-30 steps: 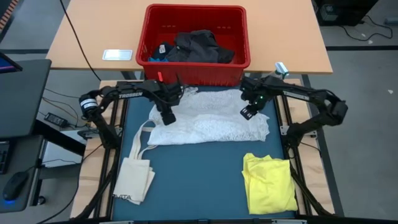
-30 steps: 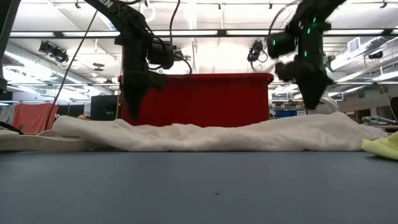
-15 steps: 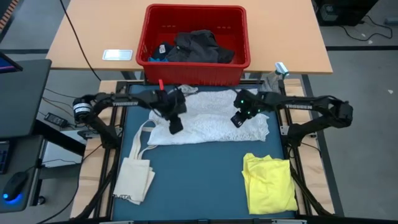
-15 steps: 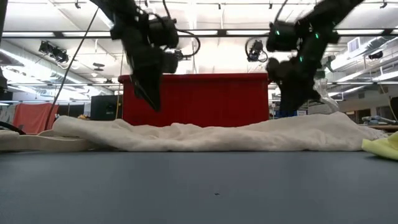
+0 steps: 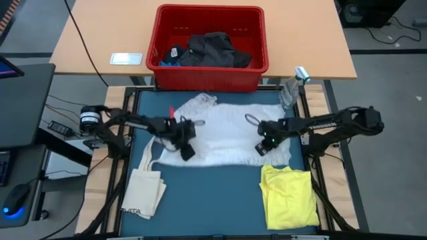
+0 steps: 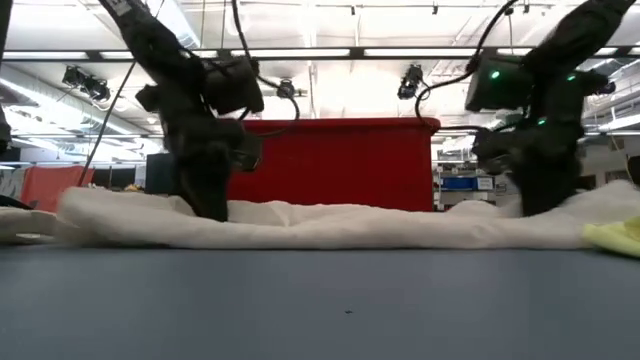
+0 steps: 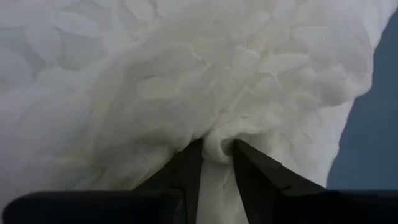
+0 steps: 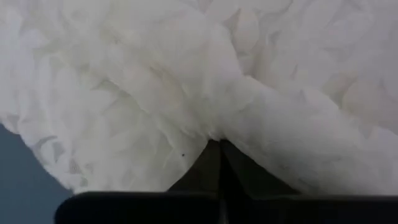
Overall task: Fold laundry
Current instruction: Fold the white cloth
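**White cloth pinched at the near right corner**

Yellow garment (image 5: 288,197) lies nearest, bunched at the mat's (image 5: 213,200) front right, with the cream tote (image 5: 143,191) at the front left. Neither is being touched.

Just behind them the white garment (image 5: 223,130) is spread across the middle of the mat. Both grippers are down on its near edge. The left gripper (image 7: 216,151) has a small ridge of white cloth between its part-open fingers (image 7: 252,165), near the garment's left corner and close to the tote's handles. The right gripper (image 8: 220,147) is clenched tight, jaws meeting on a thin fold near the right corner, just behind the yellow garment.

Farthest back, the red bin (image 5: 211,45) on the wooden table holds the dark pieces (image 5: 217,50), still waiting.

Risks, as I judge them: the right pinch looks shallow, so the cloth could slip free when lifted and leave the fold lopsided. The left grip seems set to take only a bunched ridge, which may drag a wrinkle instead of a clean edge. If the arms rise unevenly, the garment would twist. A low sweep could also snag the tote's handles or nudge the yellow garment.
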